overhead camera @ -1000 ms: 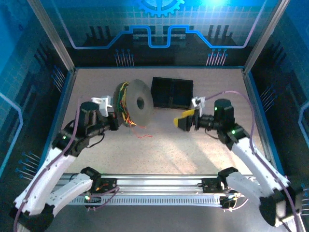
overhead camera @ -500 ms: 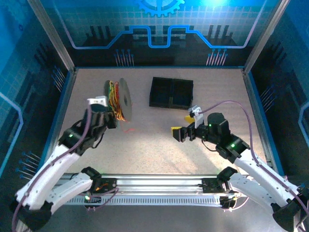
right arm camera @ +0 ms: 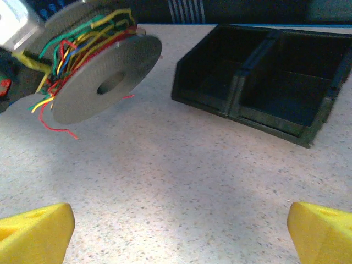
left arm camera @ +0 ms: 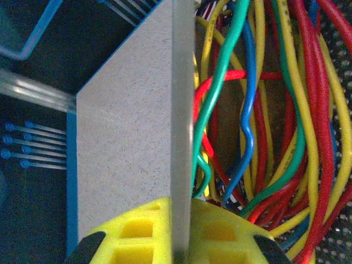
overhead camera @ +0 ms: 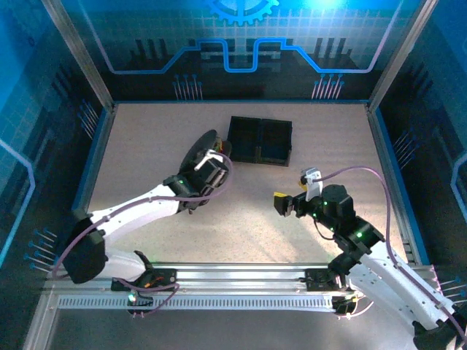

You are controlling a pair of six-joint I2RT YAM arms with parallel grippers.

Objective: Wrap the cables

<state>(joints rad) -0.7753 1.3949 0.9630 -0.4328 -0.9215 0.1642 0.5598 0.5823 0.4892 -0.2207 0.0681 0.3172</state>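
The cables are thin red, yellow, green and blue wires, wound loosely on a round grey spool. Some loose red and yellow ends hang off its rim. My left gripper is shut on the spool's thin flange, one yellow finger on each side of it. In the top view the left gripper holds the spool tilted above the table's middle, just left of the black bin. My right gripper is open and holds nothing, hovering low to the right of the spool. Its yellow fingertips stand wide apart.
A black two-compartment bin sits at the back centre, close to the spool's right side. Blue walls edge the speckled table. Bare table lies between my right gripper and the spool.
My left arm has swung right and forward, carrying the spool from the left side to beside the bin. The right gripper has drawn back toward the near edge, still open.
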